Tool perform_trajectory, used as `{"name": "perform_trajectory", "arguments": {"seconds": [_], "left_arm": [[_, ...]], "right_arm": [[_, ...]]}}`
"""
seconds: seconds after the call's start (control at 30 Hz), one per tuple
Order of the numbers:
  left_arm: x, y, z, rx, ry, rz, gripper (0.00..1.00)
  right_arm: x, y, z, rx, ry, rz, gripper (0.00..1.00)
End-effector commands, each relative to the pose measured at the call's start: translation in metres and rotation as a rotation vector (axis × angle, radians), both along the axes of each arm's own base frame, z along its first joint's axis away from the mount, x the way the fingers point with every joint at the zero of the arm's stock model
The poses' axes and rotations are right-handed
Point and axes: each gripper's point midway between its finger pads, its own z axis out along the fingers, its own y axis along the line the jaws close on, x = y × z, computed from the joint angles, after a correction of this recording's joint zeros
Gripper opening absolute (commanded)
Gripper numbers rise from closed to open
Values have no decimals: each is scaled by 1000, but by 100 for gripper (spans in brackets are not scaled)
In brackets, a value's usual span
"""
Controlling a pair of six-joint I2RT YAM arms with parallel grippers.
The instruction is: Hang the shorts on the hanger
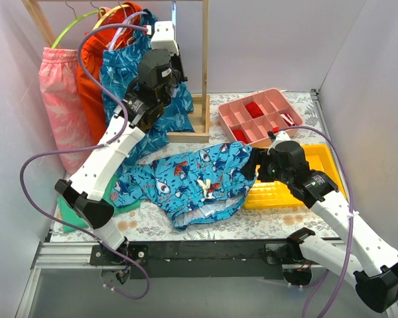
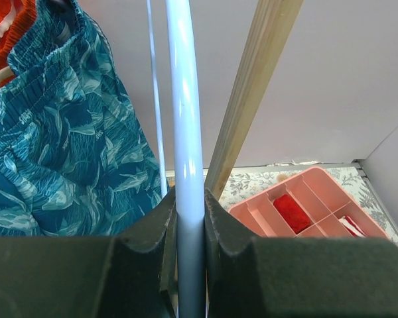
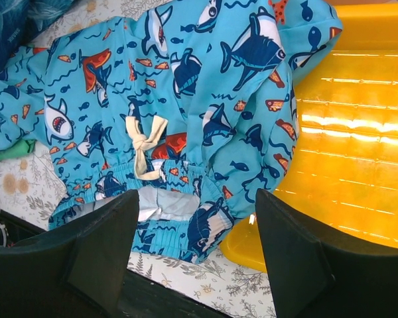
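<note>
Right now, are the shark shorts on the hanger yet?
Not yet. Done: the left hand is shut on the pale blue hanger. In hand: the open right hand hovers over the shark shorts, lying on the table. Left: grab them and hang them.

The left arm (image 1: pixel 109 156) and the right arm (image 1: pixel 331 205) look alike: white, boxy link shells joined by rounded black joint housings, on black bases (image 1: pixel 116 255). A thin lilac cable (image 1: pixel 21 182) loops loosely beside each. The right gripper (image 3: pixel 198 199) has broad, wedge-shaped matte-black fingers (image 3: pixel 96 245).
</note>
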Motion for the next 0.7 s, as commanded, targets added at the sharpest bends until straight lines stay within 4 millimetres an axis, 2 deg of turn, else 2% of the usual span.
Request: {"name": "perform_trajectory", "arguments": {"seconds": [0.0, 0.17, 0.33, 0.4, 0.47, 0.5, 0.53, 0.6, 0.67], "left_arm": [[-34, 24, 51, -87, -131, -14, 0], [-58, 30, 49, -120, -141, -63, 0], [-77, 28, 23, -141, -64, -130, 0], [-90, 30, 2, -132, -13, -158, 0], [-106, 25, -17, -139, 44, -228, 0], [-122, 29, -15, -155, 39, -261, 0], [-129, 22, -41, -147, 97, -308, 0], [-150, 21, -59, -140, 149, -375, 0], [-179, 22, -83, -140, 215, -457, 0]], "right_arm": [[5, 0, 5, -2, -43, -6, 78], [7, -2, 5, -30, -48, 1, 78], [4, -3, 8, -65, -60, 32, 78], [3, -2, 7, -79, -64, 42, 78], [-1, 0, 5, -101, -63, 65, 78], [-1, 0, 3, -122, -67, 60, 78], [-6, 4, 2, -134, -69, 79, 78], [-9, 3, -3, -180, -67, 76, 77], [-18, 7, -13, -222, -41, 94, 76]]}}
